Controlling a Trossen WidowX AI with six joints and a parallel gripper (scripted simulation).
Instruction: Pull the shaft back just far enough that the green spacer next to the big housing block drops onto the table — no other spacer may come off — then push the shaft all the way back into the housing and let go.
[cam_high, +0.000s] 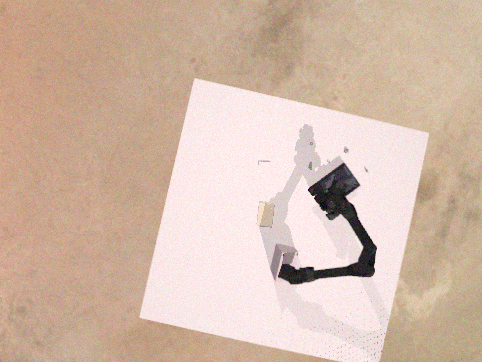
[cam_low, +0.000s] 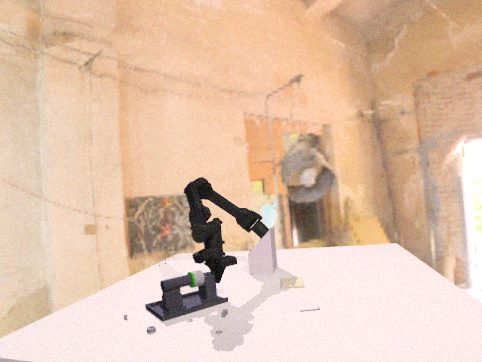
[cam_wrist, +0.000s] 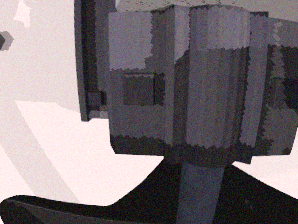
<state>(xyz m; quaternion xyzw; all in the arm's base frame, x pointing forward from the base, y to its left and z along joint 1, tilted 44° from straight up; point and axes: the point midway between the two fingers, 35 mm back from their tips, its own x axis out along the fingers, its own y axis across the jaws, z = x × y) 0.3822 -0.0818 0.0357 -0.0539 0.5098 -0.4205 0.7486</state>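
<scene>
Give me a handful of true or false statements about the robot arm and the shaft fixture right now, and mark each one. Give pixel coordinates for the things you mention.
1. The jaws are shut on the shaft (cam_wrist: 200, 192). True.
2. The green spacer (cam_low: 193, 277) has dropped onto the table (cam_high: 210, 150) (cam_low: 360, 280). False: it is up on the fixture, between the two upright blocks.
3. A white spacer (cam_low: 199, 278) sits beside the green one. True.
4. The base plate (cam_low: 162, 314) stands upright on its edge. False: it lies flat on the table.
5. In the exterior view, the arm reaches down at the left end of the fixture. False: it reaches down at the right end.
</scene>
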